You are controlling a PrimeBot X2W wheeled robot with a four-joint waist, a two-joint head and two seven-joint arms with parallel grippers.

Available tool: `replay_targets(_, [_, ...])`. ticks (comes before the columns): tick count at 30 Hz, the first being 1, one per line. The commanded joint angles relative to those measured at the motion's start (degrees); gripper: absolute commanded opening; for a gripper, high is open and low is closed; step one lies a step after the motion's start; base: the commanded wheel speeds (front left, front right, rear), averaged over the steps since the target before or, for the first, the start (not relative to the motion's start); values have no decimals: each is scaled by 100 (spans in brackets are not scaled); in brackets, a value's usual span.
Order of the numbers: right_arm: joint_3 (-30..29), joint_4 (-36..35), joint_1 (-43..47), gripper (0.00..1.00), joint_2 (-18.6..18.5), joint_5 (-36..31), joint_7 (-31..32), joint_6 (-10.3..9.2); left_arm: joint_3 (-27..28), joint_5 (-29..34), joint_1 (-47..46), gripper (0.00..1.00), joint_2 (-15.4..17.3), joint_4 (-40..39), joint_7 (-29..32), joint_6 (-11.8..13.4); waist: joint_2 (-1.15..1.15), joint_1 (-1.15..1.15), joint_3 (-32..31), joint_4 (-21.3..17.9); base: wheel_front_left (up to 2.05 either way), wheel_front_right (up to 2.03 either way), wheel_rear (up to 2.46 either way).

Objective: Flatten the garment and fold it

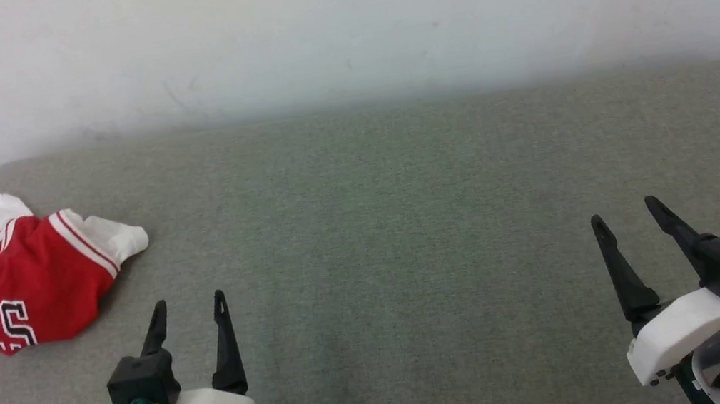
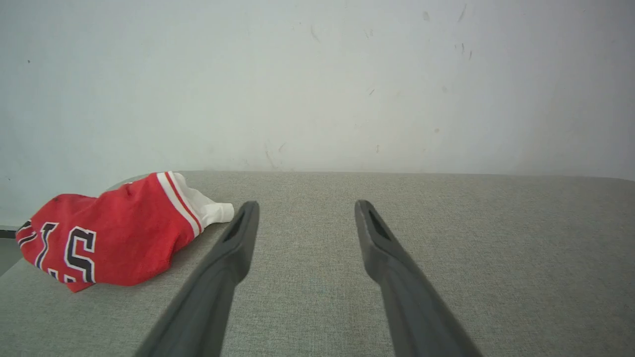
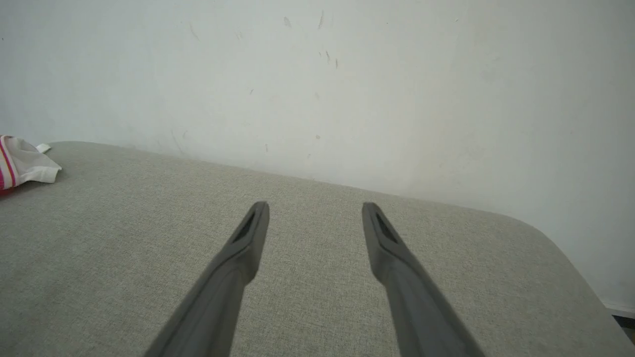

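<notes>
Garment (image 1: 26, 284) on table (image 1: 404, 209) far left, beyond left pincer (image 1: 189, 301)

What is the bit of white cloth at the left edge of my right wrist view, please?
Observer: It is a sleeve of the garment, a red jersey crumpled at the far left of the table.
Operator: Is the left gripper holding it?
Observer: No, the left gripper is open, apart from it, nearer the robot.
Operator: Is any print visible?
Observer: Yes, black white-edged letters show on its near side.
</notes>
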Motion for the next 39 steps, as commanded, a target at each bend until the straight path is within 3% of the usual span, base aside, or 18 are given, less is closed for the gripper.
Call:
replay_targets(1, [-5, 0, 43, 100, 7, 41, -52, -1, 4, -44, -22, 100, 16, 15, -55, 49, 0, 0, 5, 112, 0, 0, 0])
replay_targets(39, [167, 143, 38, 100, 15, 259, -292, -3, 28, -339, 55, 100, -2, 143, -510, 384, 0, 0, 33, 1279, 0, 0, 0])
